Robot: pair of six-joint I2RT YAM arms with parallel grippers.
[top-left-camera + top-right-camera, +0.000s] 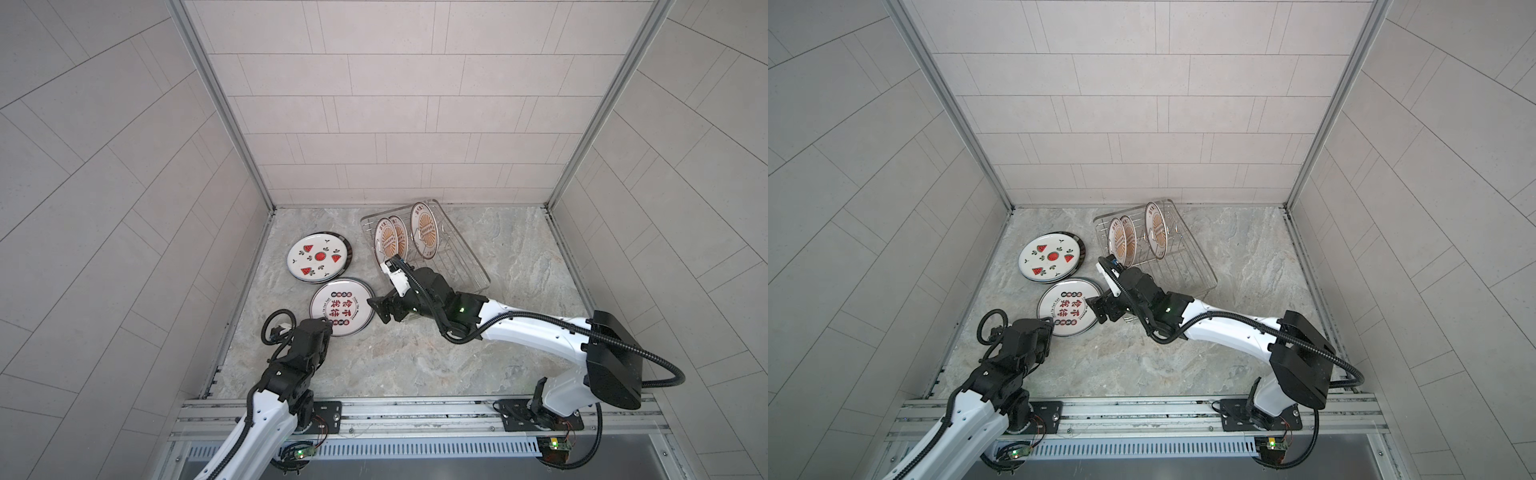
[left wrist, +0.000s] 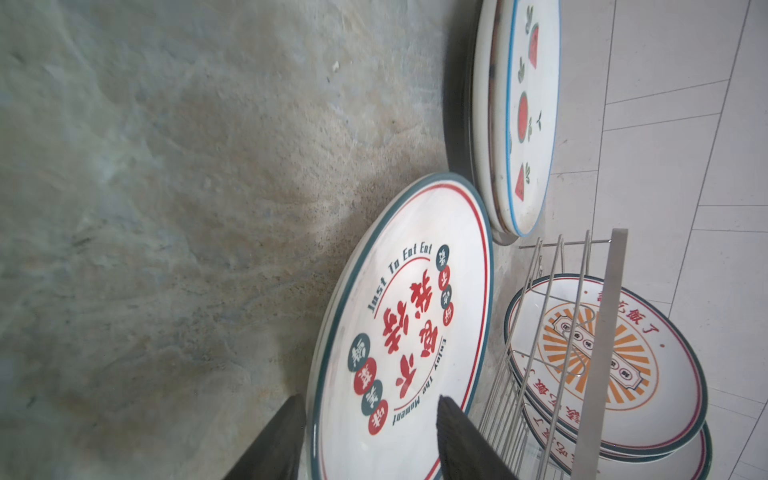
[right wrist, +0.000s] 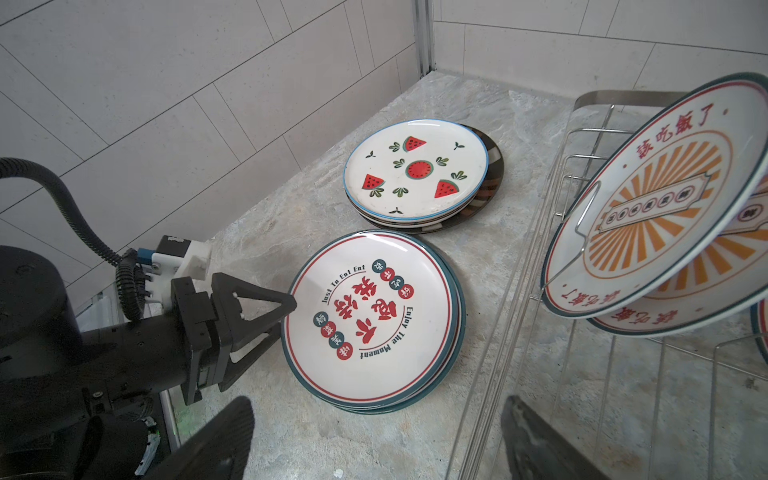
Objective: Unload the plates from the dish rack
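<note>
Both sets of fingers are spread: right gripper (image 3: 374, 405) empty, left gripper (image 3: 284, 320) straddling the lettered plate (image 3: 374, 320) at its rim, which top views hide.

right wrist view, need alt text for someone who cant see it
Two stacks of plates lie flat on a marbled counter: a red-lettered stack and, beyond it, a watermelon-topped stack. The left hand, open, sits at the lettered stack's rim. Beside them, orange sunburst plates stand on edge in the wire dish rack.
</note>
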